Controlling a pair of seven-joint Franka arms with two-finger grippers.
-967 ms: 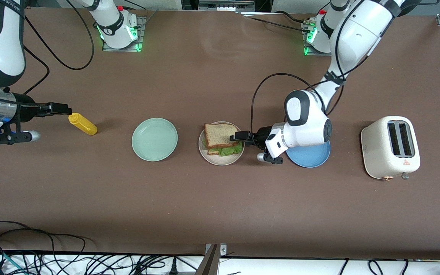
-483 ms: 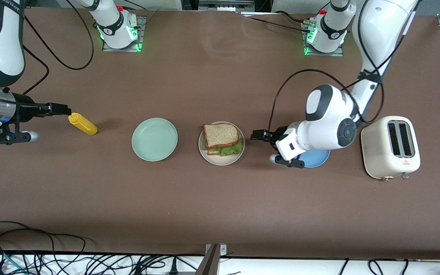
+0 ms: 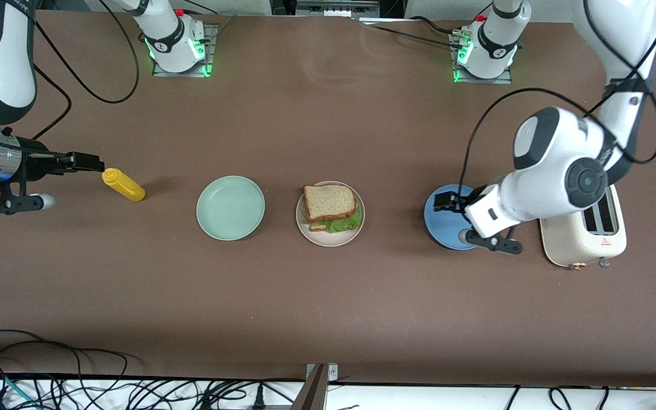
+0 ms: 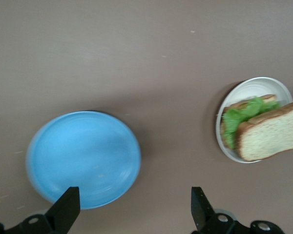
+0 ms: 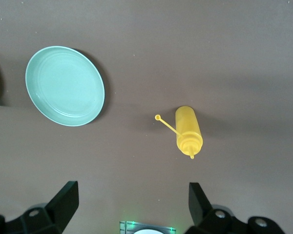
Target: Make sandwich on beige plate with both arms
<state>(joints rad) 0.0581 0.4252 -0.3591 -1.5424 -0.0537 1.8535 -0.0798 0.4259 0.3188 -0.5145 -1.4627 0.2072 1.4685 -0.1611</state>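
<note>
We see the sandwich (image 3: 329, 206) lying flat on the beige plate (image 3: 321, 238) at the middle of the worktop (image 3: 328, 307). It has no clear long axis: the top slice is near square, set slightly askew, tan with a brown crust. Ruffled green lettuce (image 3: 344, 225) sticks out from under it on the side nearer the front camera, with a second slice beneath. We can read no writing on it.

Beside it toward the right arm's end is a mint green plate (image 3: 230, 208), then a yellow squeeze bottle (image 3: 123, 184). Toward the left arm's end is a blue plate (image 3: 445, 223), then a cream toaster (image 3: 584, 239) bearing a small red mark we cannot read.

The left gripper (image 3: 445, 201) hovers over the blue plate, jaws apart and empty. The right gripper (image 3: 84, 162) waits high above the worktop, jaws apart and empty.
</note>
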